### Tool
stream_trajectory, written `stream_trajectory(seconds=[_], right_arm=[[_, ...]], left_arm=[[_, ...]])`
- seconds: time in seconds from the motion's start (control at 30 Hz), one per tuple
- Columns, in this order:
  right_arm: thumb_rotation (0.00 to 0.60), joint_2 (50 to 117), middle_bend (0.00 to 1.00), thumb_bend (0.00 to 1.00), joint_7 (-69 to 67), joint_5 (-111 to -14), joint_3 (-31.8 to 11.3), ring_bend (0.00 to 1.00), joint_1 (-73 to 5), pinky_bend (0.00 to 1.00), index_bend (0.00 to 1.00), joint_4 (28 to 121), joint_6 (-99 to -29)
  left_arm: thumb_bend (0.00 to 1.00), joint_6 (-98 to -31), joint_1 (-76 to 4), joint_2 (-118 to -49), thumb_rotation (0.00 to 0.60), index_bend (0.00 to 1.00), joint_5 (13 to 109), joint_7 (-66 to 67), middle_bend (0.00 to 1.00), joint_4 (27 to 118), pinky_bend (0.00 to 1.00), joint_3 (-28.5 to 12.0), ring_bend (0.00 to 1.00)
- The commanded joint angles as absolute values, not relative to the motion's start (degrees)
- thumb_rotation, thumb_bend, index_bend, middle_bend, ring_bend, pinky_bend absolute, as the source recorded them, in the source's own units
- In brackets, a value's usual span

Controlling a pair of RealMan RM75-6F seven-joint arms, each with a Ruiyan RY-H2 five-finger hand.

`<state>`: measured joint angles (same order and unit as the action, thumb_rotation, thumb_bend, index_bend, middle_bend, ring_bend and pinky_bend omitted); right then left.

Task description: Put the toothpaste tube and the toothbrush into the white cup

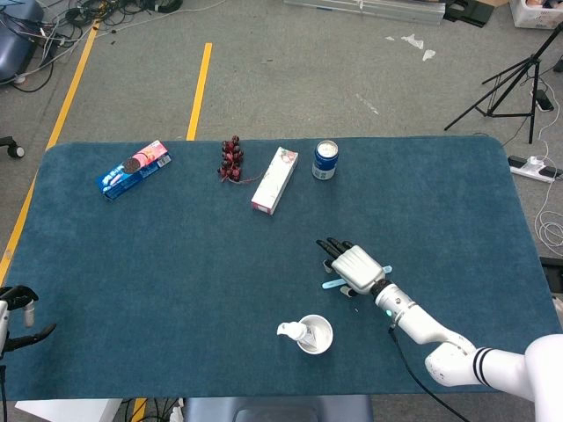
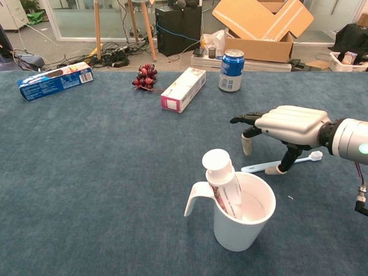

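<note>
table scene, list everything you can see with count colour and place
white cup: 1, white, near edge of the table
toothpaste tube: 1, white cap up, standing in the cup
toothbrush: 1, light blue and white, flat on the cloth under the right hand
pink and white box: 1, far middle
can: 1, blue, right of the box
grapes: 1 bunch, dark red, left of the box
biscuit pack: 1, blue, far left
table: 1, dark blue cloth
right hand: white, over the toothbrush, a fingertip on it
left hand: dark, at left edge
</note>
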<state>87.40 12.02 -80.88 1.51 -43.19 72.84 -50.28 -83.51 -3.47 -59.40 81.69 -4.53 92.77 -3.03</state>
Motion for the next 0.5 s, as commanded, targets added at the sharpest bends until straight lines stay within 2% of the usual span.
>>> stream_trajectory(seconds=[0.03, 0.5], right_arm=[[0.6, 87.8, 0.0, 0.14, 11.8, -81.2, 1.5, 0.0, -43.0, 0.24, 0.43, 72.3, -50.1], [0.6, 89.2, 0.0, 0.15, 10.9, -82.0, 0.9, 0.0, -42.6, 0.24, 0.46, 70.1, -49.1]], left_arm=[[0.0, -83.5, -3.5, -59.4, 0.6, 0.78, 81.7, -4.5, 0.45, 92.8, 0.4, -3.0, 0.36], [0.0, -83.4, -3.5, -59.4, 0.6, 0.78, 81.6, -4.6, 0.45, 92.7, 0.4, -3.1, 0.36]])
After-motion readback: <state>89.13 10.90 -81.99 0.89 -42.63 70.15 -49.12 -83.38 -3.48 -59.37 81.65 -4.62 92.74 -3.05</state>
